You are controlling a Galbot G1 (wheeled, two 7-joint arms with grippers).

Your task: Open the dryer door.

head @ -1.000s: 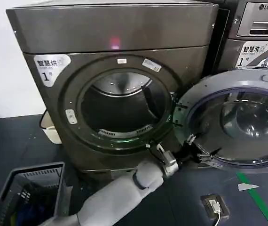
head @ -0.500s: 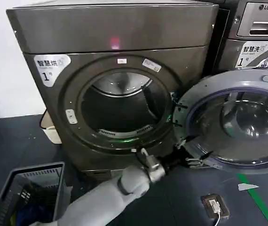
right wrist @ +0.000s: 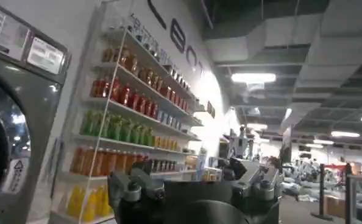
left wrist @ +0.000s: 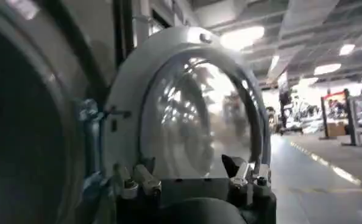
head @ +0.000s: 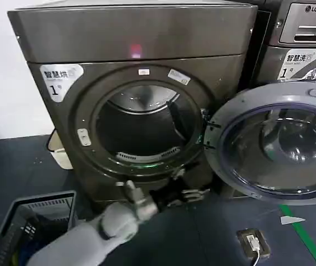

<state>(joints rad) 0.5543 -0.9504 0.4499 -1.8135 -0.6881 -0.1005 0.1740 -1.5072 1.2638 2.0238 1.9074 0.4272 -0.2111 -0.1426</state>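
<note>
The dryer door (head: 274, 141) is seen swung wide open, hinged at the right of the drum opening (head: 141, 124) of the dark machine (head: 130, 83), its grey inner face and glass bowl turned outward. In the left wrist view the door (left wrist: 193, 115) is seen ahead, beside the drum mouth.

The left gripper (head: 188, 194) is held low, below the drum opening and left of the door's lower rim, apart from the door. Its fingers are spread and nothing is held between them.

The right gripper (right wrist: 196, 182) is pointed at shelves of bottles (right wrist: 117, 128); its fingers appear apart and empty.

A basket (head: 30, 227) is noted on the floor, left of the machine's foot. A small box (head: 253, 242) with a cable lies on the floor below the door.
</note>
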